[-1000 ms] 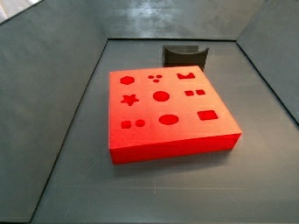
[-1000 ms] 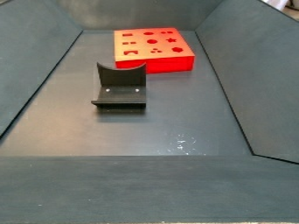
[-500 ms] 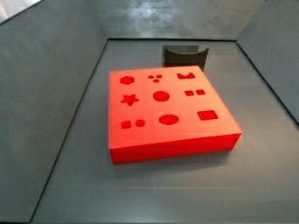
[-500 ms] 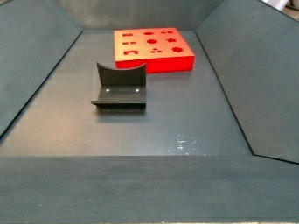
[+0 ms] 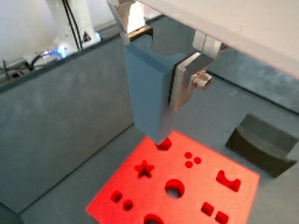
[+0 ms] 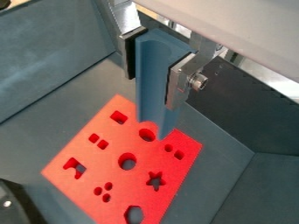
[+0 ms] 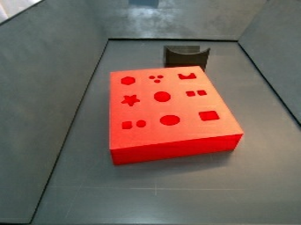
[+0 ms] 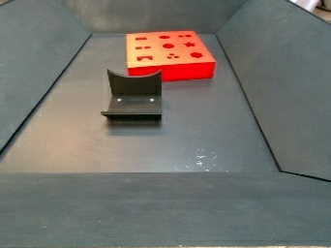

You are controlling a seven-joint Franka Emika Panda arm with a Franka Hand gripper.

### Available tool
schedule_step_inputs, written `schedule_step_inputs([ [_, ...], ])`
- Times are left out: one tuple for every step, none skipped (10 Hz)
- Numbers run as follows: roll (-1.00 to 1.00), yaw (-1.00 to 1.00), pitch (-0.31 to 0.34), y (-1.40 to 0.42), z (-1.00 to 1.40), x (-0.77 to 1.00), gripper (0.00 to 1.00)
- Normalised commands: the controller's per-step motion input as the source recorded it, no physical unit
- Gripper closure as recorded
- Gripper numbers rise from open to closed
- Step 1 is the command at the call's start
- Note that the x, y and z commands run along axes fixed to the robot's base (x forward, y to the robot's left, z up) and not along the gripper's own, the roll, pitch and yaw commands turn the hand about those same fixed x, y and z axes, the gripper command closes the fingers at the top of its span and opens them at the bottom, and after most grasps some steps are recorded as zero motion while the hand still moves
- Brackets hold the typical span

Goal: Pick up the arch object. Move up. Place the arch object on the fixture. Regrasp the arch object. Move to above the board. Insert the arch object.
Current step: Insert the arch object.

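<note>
My gripper [image 5: 160, 83] is shut on the arch object [image 5: 149, 96], a blue-grey elongated block held upright between the silver fingers, also in the other wrist view [image 6: 156, 79]. It hangs high above the red board [image 5: 176, 184], whose darker cut-outs show below it in both wrist views [image 6: 117, 162]. The board also lies in both side views [image 7: 171, 112] [image 8: 169, 53]. The dark fixture [image 8: 132, 96] stands apart from the board, and shows in a wrist view [image 5: 263, 147] and a side view [image 7: 186, 56]. The gripper does not show in either side view, but the arch object's lower end shows at the top edge of one.
The grey bin floor [image 8: 181, 136] is bounded by sloping grey walls [image 7: 47, 79] on all sides. Cables and a bright area lie outside the bin in a wrist view [image 5: 47, 52].
</note>
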Motion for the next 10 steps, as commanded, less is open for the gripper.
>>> schedule_step_inputs([
  [0.00, 0.00, -0.001, 0.00, -0.21, 0.09, 1.00],
  [0.00, 0.00, -0.014, 0.00, 0.00, 0.00, 1.00],
  [0.00, 0.00, -0.023, 0.00, -0.11, 0.13, 1.00],
  [-0.03, 0.00, 0.000, 0.32, -0.08, 0.44, 1.00],
  [-0.06, 0.00, 0.000, 0.47, -0.10, 0.59, 1.00],
  [-0.07, -0.02, 0.000, 0.59, -0.06, 0.73, 1.00],
  [-0.05, -0.04, 0.029, 0.62, -0.05, 0.83, 1.00],
  [-0.04, -0.05, 0.054, 0.60, -0.11, 0.84, 1.00],
  [-0.03, -0.03, 0.067, 0.58, -0.21, 0.89, 1.00],
  [-0.01, 0.00, 0.047, 0.59, -0.39, 0.97, 1.00],
])
